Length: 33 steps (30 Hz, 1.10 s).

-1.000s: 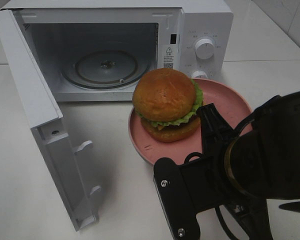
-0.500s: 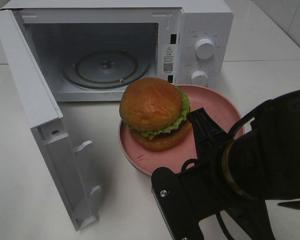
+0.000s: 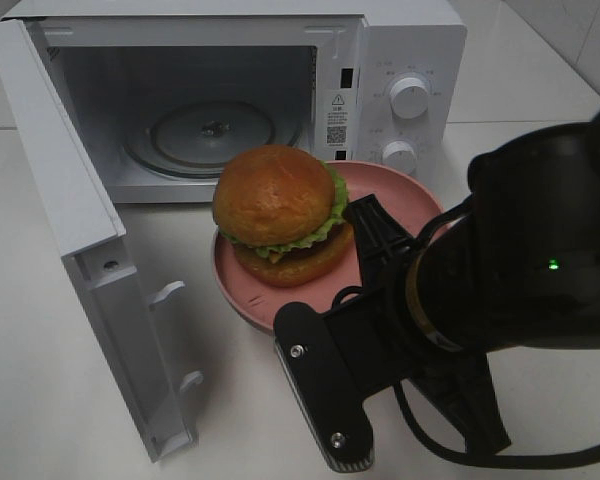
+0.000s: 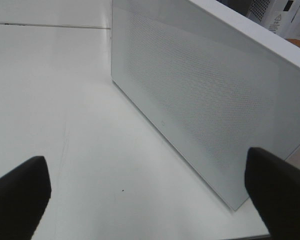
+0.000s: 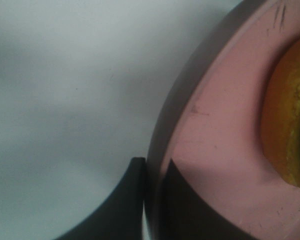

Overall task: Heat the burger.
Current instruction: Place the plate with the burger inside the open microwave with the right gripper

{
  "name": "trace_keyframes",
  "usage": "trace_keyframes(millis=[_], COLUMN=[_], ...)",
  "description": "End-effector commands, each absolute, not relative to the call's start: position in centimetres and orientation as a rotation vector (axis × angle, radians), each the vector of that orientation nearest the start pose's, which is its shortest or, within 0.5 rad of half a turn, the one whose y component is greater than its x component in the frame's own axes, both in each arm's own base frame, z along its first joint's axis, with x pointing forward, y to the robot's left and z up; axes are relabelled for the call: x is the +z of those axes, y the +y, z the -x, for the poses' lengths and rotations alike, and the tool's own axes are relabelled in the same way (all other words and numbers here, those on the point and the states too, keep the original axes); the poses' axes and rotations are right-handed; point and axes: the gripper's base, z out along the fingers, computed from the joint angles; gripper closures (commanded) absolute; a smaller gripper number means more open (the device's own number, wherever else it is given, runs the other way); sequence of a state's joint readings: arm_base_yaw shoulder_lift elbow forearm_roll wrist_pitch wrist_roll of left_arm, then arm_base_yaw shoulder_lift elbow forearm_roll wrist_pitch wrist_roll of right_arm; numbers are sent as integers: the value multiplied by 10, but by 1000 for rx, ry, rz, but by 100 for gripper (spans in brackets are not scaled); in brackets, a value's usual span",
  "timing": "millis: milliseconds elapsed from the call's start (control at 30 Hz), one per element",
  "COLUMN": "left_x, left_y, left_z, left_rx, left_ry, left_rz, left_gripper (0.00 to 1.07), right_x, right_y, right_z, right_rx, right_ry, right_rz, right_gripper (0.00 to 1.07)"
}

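The burger (image 3: 278, 205), with a golden bun and lettuce frill, sits on a pink plate (image 3: 405, 195) just in front of the open microwave (image 3: 405, 50). My right gripper (image 3: 370, 215) is shut on the plate's near right rim. In the right wrist view its fingers (image 5: 135, 190) pinch the pink rim (image 5: 210, 140), with the burger (image 5: 290, 125) at the frame edge. My left gripper (image 4: 150, 200) stands wide open with nothing in it, facing the outer face of the microwave door (image 4: 200, 100).
The microwave door (image 3: 70, 200) hangs open to the left, reaching the table's front. Inside the cavity lies the glass turntable (image 3: 212, 132). Two knobs (image 3: 409, 97) sit on the right panel. The white table (image 3: 40, 380) spreads around.
The plate with the burger has moved left, toward the microwave opening, carried by my right gripper. The right arm has shifted left with it.
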State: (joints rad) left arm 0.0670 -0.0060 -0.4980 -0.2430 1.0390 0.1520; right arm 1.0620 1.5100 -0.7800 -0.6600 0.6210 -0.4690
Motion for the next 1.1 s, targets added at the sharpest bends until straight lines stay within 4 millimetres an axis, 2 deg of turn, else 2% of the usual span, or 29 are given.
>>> trace_keyframes(millis=[33, 167, 233, 400, 733, 967, 1100], left_x=[280, 280, 280, 280, 280, 280, 280], left_y=[-19, -19, -19, -19, -19, -19, -19], left_z=[6, 6, 6, 6, 6, 6, 6], left_rx=[-146, -146, -146, -146, -146, -146, -146], left_ry=[1979, 1979, 1979, 1979, 1979, 1979, 1979], left_rz=[-89, -89, -89, -88, -89, -89, -89], left_gripper=[9, 9, 9, 9, 9, 9, 9], right_x=[198, 194, 194, 201, 215, 208, 205], right_y=[225, 227, 228, 230, 222, 221, 231], right_z=[-169, -187, -190, -205, -230, -241, -250], right_rx=[-502, -471, -466, -410, -386, -337, -334], right_ry=[1384, 1417, 1414, 1370, 1281, 1294, 1270], right_rz=[2271, 2282, 2283, 2269, 2277, 2297, 2295], right_gripper=[106, 106, 106, 105, 106, 106, 106])
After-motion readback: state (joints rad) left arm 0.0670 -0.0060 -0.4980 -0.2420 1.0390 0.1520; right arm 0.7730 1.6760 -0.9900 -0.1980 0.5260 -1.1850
